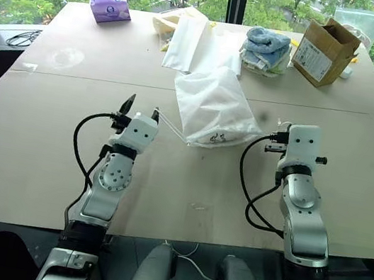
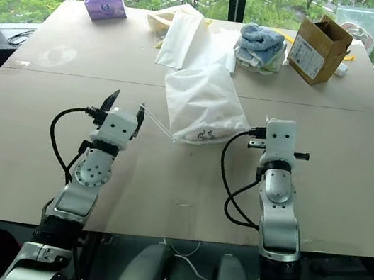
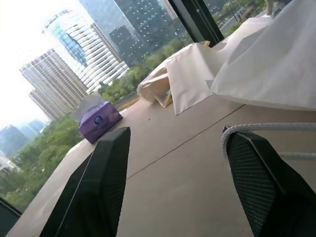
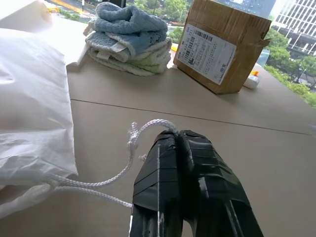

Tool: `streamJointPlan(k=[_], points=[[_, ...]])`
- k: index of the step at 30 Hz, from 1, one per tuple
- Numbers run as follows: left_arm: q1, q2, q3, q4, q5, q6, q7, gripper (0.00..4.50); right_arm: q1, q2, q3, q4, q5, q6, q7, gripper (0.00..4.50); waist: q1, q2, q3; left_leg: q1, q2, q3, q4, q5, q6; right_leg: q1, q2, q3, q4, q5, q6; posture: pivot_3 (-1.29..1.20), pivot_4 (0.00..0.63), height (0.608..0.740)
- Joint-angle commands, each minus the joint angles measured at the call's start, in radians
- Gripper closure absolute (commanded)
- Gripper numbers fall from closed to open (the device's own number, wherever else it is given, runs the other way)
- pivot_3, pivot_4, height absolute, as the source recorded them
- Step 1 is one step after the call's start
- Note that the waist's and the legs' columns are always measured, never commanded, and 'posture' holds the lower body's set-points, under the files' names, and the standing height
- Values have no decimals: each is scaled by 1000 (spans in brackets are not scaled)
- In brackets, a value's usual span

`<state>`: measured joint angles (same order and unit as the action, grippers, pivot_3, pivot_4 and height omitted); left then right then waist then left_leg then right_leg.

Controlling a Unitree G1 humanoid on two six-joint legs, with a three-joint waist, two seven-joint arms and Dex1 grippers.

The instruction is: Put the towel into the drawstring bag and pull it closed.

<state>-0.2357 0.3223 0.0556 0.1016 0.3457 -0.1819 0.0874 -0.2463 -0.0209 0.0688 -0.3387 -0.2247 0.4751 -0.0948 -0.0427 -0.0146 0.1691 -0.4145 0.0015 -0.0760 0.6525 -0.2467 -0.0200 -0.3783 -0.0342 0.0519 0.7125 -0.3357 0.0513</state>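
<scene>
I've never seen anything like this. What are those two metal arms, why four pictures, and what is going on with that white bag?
The arms belong to a humanoid robot. Two pictures come from its head, looking down over the table; two come from cameras on its wrists. The white drawstring bag lies between the arms. The right hand is shut on one cord. Another cord loops round one finger of the open left hand. Farther back lie flat white sheets, folded towels, a cardboard box and a purple tissue pack.
</scene>
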Motion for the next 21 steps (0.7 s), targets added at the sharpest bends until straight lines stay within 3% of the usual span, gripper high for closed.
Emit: streamJointPlan(k=[1,8,15,21], points=[[-28,22,55,16,-4,22,48,1467,-17,4,-16,-26,3,-17,-7,4500,0,0,0,0,0,0,0,1,-1,0,0,0,0,0,0,0,150,740],[-84,57,106,63,-23,50,73,1467,-36,0,-37,-6,-1,-42,-22,4500,1,0,0,0,0,0,0,1,-2,0,0,0,0,0,0,0,150,740],[-235,137,142,157,-29,27,117,1467,-114,-30,-110,32,-35,-119,-110,4500,1,0,0,0,0,0,0,1,-2,0,0,-1,0,0,0,0,150,740],[-394,205,127,197,-22,-30,133,1467,-261,-145,-175,70,-68,-189,-135,4500,0,0,0,-1,-1,0,0,1,-2,-1,0,-1,0,0,0,0,150,740]])
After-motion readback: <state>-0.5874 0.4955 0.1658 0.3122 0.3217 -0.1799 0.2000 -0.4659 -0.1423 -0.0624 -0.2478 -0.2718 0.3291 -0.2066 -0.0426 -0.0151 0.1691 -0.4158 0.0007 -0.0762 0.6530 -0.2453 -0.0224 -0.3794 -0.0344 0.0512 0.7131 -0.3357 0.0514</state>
